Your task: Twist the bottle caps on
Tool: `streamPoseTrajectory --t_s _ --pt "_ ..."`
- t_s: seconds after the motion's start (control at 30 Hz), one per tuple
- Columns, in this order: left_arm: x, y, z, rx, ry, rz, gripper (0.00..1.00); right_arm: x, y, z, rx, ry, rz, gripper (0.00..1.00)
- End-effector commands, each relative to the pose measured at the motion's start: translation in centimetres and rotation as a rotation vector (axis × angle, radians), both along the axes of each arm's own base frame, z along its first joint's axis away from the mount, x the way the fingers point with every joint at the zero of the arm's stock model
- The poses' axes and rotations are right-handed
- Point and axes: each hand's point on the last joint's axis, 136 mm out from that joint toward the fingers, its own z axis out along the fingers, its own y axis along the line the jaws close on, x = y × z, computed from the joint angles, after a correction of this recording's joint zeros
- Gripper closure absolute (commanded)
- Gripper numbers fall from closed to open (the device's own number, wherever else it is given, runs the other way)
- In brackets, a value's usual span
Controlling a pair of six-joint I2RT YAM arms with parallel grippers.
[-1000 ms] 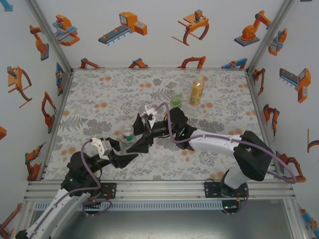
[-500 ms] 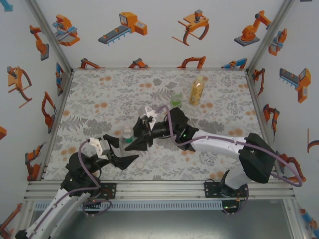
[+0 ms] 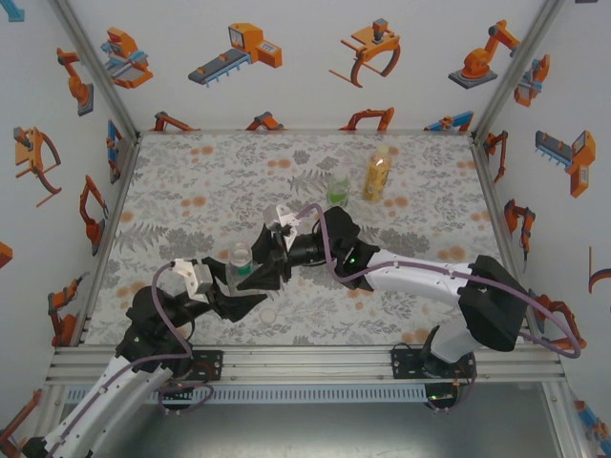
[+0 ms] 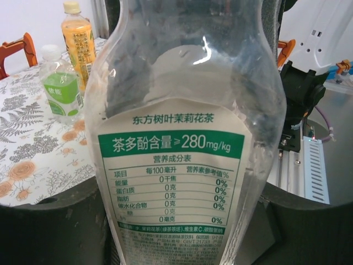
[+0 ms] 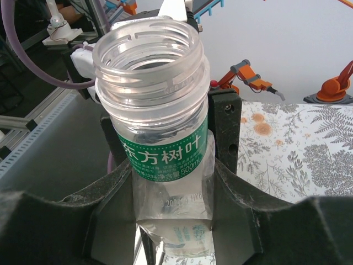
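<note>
The clear labelled bottle (image 3: 241,261) is held upright above the front left of the mat, its threaded neck (image 5: 146,49) bare and uncapped. My right gripper (image 3: 258,266) is shut on it just below the neck, pads (image 5: 223,138) pressing either side of the green band. My left gripper (image 3: 237,290) is at its lower body (image 4: 182,138), a dark finger (image 4: 49,221) lying against each side. A loose whitish cap (image 3: 270,313) lies on the mat just right of the left gripper. The green bottle (image 3: 338,191) and the amber bottle (image 3: 378,174) stand capped at the back.
The patterned mat (image 3: 191,191) covers the table between printed walls. An aluminium rail (image 3: 305,358) runs along the near edge. In the left wrist view the green bottle (image 4: 62,91) and amber bottle (image 4: 79,41) stand far left, behind the clear one.
My left gripper has barely moved; its fingers still sit round the clear bottle's body. The right gripper has brought the bottle slightly left, still holding it.
</note>
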Motion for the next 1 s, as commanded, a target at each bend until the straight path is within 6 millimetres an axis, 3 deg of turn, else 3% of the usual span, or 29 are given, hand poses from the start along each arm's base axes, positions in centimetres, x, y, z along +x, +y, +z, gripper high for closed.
streamPoseTrajectory --t_s 0.0,0.1,0.27,0.37,0.7,0.8,0.97 --pt "0.0 0.5 2.5 -0.035 -0.066 0.028 0.55 -1.6 -0.2 2.2 0.045 -0.025 0.028 0.74" --pt "0.1 0.6 2.3 -0.025 -0.06 0.039 0.61 -1.3 -0.3 2.2 0.045 -0.032 -0.001 0.71" --pt "0.8 1.0 1.6 -0.011 -0.046 0.095 0.65 -0.4 -0.9 2.0 0.012 -0.073 -0.092 0.44" --pt "1.3 1.3 0.9 0.009 -0.033 0.128 0.69 0.8 -1.6 1.6 -0.05 -0.109 -0.195 0.39" --pt "3.8 2.5 -3.0 0.145 0.039 0.284 0.89 6.8 -5.8 -0.9 -0.256 -0.068 -0.649 0.42" --pt "4.4 3.1 -4.5 0.202 0.059 0.333 0.99 8.2 -7.1 -2.9 -0.328 0.008 -0.753 0.48" --pt "5.4 4.9 -6.1 0.258 0.061 0.453 1.0 8.5 -7.9 -6.8 -0.415 0.166 -0.801 0.56"
